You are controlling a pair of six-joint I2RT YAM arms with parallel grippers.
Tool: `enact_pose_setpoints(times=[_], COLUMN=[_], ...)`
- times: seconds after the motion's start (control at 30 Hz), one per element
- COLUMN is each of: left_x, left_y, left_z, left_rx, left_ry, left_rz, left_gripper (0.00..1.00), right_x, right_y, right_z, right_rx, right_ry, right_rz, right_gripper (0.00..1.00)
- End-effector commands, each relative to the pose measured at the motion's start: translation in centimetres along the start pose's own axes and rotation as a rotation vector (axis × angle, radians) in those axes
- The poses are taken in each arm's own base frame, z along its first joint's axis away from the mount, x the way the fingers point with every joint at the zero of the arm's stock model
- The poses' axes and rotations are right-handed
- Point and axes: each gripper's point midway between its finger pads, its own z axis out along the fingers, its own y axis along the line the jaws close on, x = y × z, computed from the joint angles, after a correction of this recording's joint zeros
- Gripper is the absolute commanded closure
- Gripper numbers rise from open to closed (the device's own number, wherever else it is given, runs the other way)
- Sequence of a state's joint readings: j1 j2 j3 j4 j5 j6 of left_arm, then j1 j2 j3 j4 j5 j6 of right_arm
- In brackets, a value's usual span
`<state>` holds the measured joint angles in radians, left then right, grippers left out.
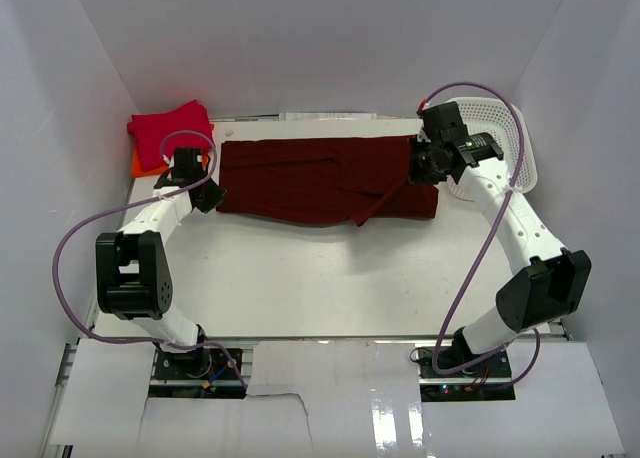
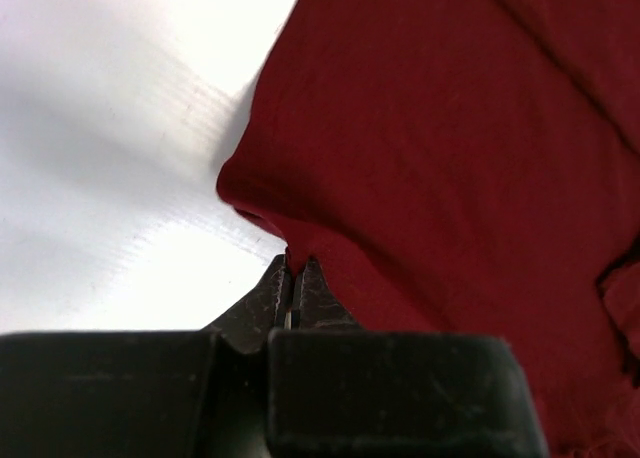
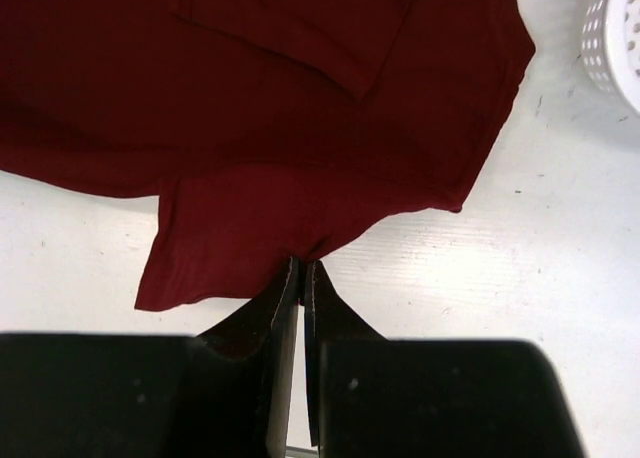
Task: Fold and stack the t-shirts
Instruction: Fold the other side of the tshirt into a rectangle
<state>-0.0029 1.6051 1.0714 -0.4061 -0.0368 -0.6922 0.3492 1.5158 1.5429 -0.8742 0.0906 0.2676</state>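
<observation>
**Top external view**
- Table (image 1: 320, 278): white, matt, evenly lit. Plain white walls (image 1: 320, 38) close it in on the left, far and right sides.
- Maroon t-shirt (image 1: 310, 178): spread lengthwise across the far half of the table and partly folded, with a narrow flap lying diagonally over its right part.
- Crimson t-shirt (image 1: 170, 128): bundled at the far left corner.
- Orange t-shirt (image 1: 140, 164): under the crimson one, with only a sliver showing at the left edge.
- Mesh basket (image 1: 505, 148): white, at the far right corner, just beside the maroon t-shirt's right end.
- Left tool (image 1: 203, 192): at the maroon t-shirt's left end.
- Right tool (image 1: 420, 164): at the maroon t-shirt's right end.
- Cable (image 1: 75, 238): purple, looped beside the left arm; a similar one loops beside the right arm.

**Left wrist view**
- Left tool (image 2: 295, 273): clenched, with its black tips pinching a peak of the maroon t-shirt (image 2: 450, 158) at the hem.
- Table (image 2: 100, 128): bare white to the left, faintly streaked, with a soft shadow under the cloth edge.

**Right wrist view**
- Right tool (image 3: 302, 268): clenched, gripping the edge of the maroon t-shirt (image 3: 250, 78) where a folded corner hangs down.
- Table (image 3: 500, 278): white, with fine scuffs and specks.
- Mesh basket (image 3: 615, 38): its wall shows at the upper right, apart from the cloth.
</observation>
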Motion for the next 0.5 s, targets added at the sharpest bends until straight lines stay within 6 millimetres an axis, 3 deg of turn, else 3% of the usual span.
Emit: enact_pose_setpoints(times=[0.0, 0.47], left_x=[-2.1, -2.5], left_y=[-1.4, -2.3], left_z=[-0.6, 1.5], left_rx=[0.022, 0.017], left_ry=[-0.040, -0.009], left_rz=[0.005, -0.014], left_gripper=[1.00, 1.00], right_x=[-2.2, -7.7], right_y=[0.2, -0.8], right_z=[-0.3, 2.7], right_rx=[-0.017, -0.022], right_ry=[-0.032, -0.069], right_rz=[-0.025, -0.040], right_gripper=[0.92, 0.92])
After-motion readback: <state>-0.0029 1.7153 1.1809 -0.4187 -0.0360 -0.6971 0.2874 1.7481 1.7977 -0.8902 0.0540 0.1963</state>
